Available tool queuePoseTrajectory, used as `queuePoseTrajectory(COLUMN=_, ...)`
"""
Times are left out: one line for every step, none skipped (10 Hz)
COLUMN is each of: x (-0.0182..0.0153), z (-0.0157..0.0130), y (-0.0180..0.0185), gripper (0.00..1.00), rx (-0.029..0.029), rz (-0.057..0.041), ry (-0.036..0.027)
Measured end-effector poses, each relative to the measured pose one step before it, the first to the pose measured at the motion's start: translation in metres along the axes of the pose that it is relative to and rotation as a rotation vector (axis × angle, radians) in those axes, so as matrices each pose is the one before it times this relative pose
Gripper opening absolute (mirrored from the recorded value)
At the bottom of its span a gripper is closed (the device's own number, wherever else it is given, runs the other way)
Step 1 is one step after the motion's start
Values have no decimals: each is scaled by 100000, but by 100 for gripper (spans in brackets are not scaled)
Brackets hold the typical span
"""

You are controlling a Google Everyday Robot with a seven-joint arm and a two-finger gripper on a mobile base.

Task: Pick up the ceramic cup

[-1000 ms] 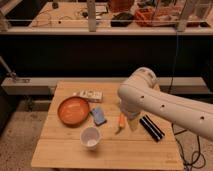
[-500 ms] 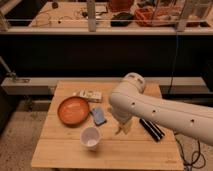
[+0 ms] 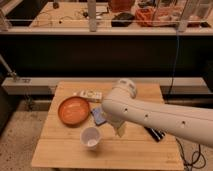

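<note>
Over the last second the white arm [image 3: 150, 115] has swung leftward and lower across the bench [image 3: 55, 148]. Its rounded joint, which stood over the right half, now sits above the middle. The hand [image 3: 119, 129] has come with it toward the near left. The things on the bench lie as they did.

The hand hangs below the joint, just right of the ceramic cup [image 3: 90, 137] and apart from it. Whether it is spread or pressed together cannot be told from here, since the arm shades it. The cup stands upright, mouth up, near the front edge of the bench. It is in front of the orange dish [image 3: 73, 110] and clear of its rim.

A small blue object [image 3: 98, 116] lies between dish and hand, close behind the cup. A pale packet [image 3: 89, 94] lies at the back, and a dark object [image 3: 156, 134] shows at the right under the arm.

Risks, as judged from this position:
- The hand approaches from the side, so a sweep that comes in too low would likely strike the cup wall and tip it or push it toward the front edge.
- The cup is smooth and has no handle, so an off-centre grip on the rim may let it slip or twist out during the lift.
- The blue object is close enough that a wide approach could catch and drag it.
- The arm's bulk may hide the cup from view at the closing moment.
</note>
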Motion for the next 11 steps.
queuePoseTrajectory(x=-395, z=306, y=-32, gripper=80, rx=-17, rz=-1979, ry=-406)
queuePoseTrajectory(x=-457, z=375, y=-50, gripper=80, rx=23, rz=-1922, ry=-519)
queuePoseTrajectory(x=-683, z=636, y=-109, gripper=80, rx=-8, rz=-2468, ry=-875)
queuePoseTrajectory(x=-570, z=578, y=-129, gripper=80, rx=-17, rz=-1913, ry=-468)
queuePoseTrajectory(x=-504, z=587, y=-93, gripper=80, rx=-54, rz=-1532, ry=-332)
queuePoseTrajectory(x=-512, z=560, y=-117, gripper=80, rx=-39, rz=-1717, ry=-365)
queuePoseTrajectory(x=-464, z=326, y=-95, gripper=80, rx=295, rz=-1895, ry=-284)
queuePoseTrajectory(x=-285, z=321, y=120, gripper=80, rx=146, rz=-1446, ry=-287)
queuePoseTrajectory(x=-349, z=711, y=223, gripper=80, rx=313, rz=-1756, ry=-360)
queuePoseTrajectory(x=-394, z=591, y=54, gripper=80, rx=273, rz=-1669, ry=-391)
queuePoseTrajectory(x=-150, z=260, y=-132, gripper=80, rx=285, rz=-690, ry=-222)
